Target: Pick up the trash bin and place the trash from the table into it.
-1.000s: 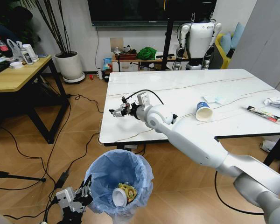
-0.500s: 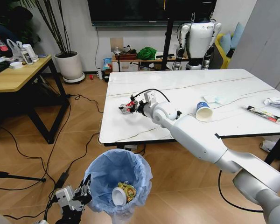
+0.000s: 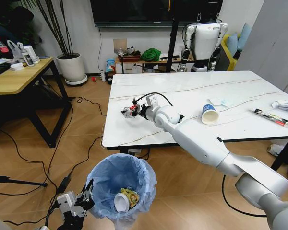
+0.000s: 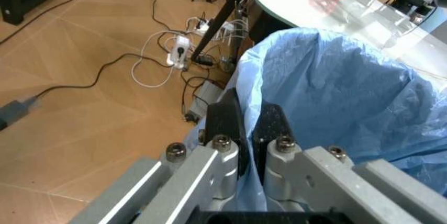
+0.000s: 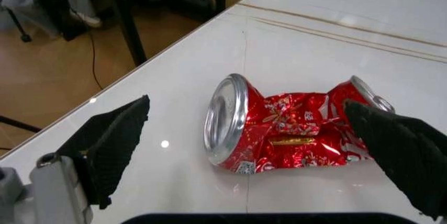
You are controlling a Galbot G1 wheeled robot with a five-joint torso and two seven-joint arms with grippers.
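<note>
The right gripper (image 3: 129,113) is reaching over the left part of the white marble surface (image 3: 192,96), at the centre of the head view; its fingers (image 5: 112,140) are standing wide apart, and the crushed red can (image 5: 290,124) is lying on its side between them, touching neither; the printing on the can is too crumpled to read.

The trash bin (image 3: 121,184) with the light-blue bag is sitting at the lower centre of the head view, below the near edge of the surface; a white lid (image 3: 121,201) and a yellow wrapper (image 3: 131,195) are lying inside it. The left gripper (image 4: 246,124), at the lower left, is pinching the bag at the rim of the bin, its fingers closed together.

The white-and-blue paper cup (image 3: 210,114) is lying to the right of the arm; the long dark wrapper (image 3: 271,117) and the crumpled white paper (image 3: 284,105) are lying at the right edge.
</note>
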